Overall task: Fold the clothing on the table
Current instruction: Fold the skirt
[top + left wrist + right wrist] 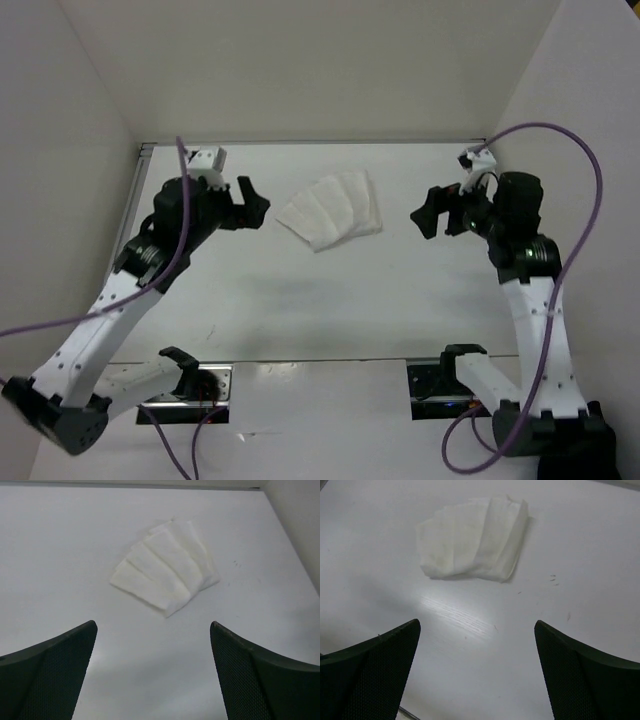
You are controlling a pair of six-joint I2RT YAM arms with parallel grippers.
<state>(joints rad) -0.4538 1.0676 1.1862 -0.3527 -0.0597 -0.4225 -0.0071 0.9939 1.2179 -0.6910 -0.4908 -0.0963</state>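
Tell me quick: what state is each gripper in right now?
Left black two-finger gripper: open, empty, apart from the thin white fabric clothing.
Right black two-finger gripper: open, empty.

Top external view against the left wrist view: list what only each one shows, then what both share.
Only the top external shows the right arm with the right gripper, open, and the purple cables. Only the left wrist shows small dark specks on the table beside the clothing. Both show the clothing lying folded on the table, and the left gripper open, apart from it.
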